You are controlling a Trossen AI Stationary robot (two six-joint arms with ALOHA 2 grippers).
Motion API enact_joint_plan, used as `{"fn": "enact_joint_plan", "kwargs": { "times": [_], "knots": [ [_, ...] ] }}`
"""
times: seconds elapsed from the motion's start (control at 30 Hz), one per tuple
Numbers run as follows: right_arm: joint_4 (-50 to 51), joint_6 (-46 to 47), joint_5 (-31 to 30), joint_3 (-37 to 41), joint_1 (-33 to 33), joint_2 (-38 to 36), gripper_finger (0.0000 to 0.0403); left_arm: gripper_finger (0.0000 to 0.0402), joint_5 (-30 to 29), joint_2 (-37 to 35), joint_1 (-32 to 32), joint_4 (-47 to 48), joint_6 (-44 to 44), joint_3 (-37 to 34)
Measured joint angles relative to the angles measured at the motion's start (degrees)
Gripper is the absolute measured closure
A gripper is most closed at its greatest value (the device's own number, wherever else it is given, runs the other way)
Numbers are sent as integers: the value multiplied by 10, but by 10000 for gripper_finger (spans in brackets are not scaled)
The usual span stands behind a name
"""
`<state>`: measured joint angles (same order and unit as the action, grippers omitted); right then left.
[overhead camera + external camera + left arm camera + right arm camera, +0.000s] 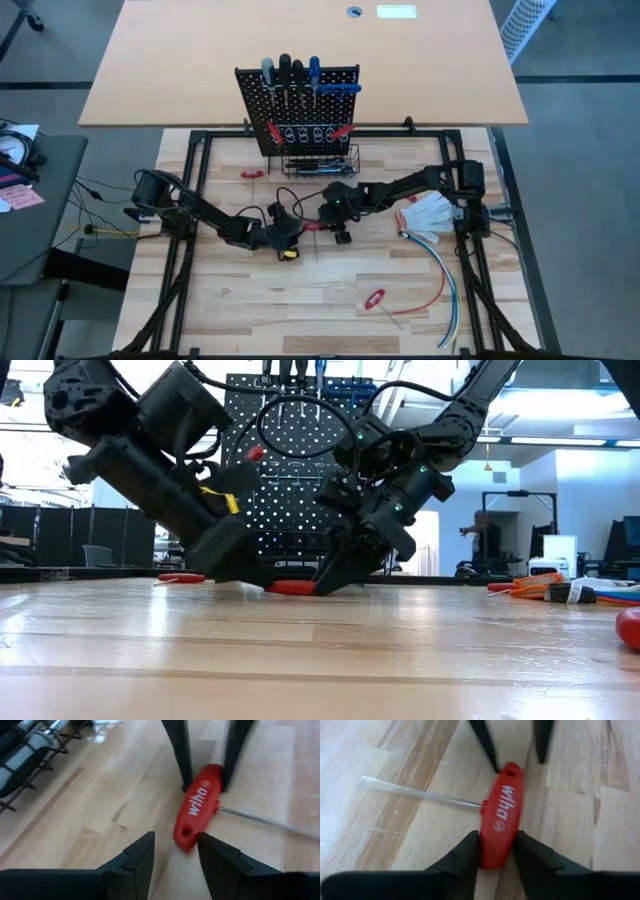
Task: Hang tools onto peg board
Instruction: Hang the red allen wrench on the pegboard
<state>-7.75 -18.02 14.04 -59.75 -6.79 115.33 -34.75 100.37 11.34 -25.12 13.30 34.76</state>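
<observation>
— The right tool (496, 850), at centre of the table (250, 300): how do its fingers stand?

— Pressed together on the red T-handle key (501, 815). In the right wrist view both dark fingers (465, 852) lie against the sides of the red handle, at one of its ends. The key lies flat on the wood, with its silver shaft (420, 792) running out sideways from the handle's middle.

— And the left tool (176, 840)?

— Spread. In the left wrist view the handle's other end sits between its two fingers (140, 852), with wood showing beside the handle on one side. Whether the other finger touches the handle cannot be told. The two tools thus face each other along the handle, one at each end.

— Where does this fall in the high view?

— Just in front of the peg board (297, 100). The left arm reaches in from the left edge and the right arm from the right edge, and the key shows as a small red mark between them.

— What does the peg board carry?

— A row of screwdrivers (290, 72) stands along its top. A black wire basket (320, 160) sits at its base.

— Anything else on the table?

— Two more red-handled tools lie apart from the key: one near the board's left corner (251, 173), one towards the front edge (374, 298). Cables (440, 270) curve along the right side.
</observation>
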Motion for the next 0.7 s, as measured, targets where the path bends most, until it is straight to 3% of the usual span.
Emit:
{"fn": "enact_joint_plan", "kwargs": {
  "times": [0.13,0.2,0.33,0.47,0.6,0.7],
  "knots": [
    [1,0,-15,0,0,0,338,258,-2,-34,15,14,6,0],
    [1,0,-50,0,6,-3,349,258,-22,-63,23,42,20,0],
    [-1,-18,-155,1,28,-16,349,258,-85,-120,46,96,37,-2],
    [-18,-60,-294,2,67,-32,350,258,-133,-149,68,84,43,-21],
    [-71,-151,-480,2,126,-35,355,258,-135,-161,77,20,65,-53],
    [-114,-206,-525,2,159,-34,369,258,-128,-160,78,-59,69,-81]
  ]
}}
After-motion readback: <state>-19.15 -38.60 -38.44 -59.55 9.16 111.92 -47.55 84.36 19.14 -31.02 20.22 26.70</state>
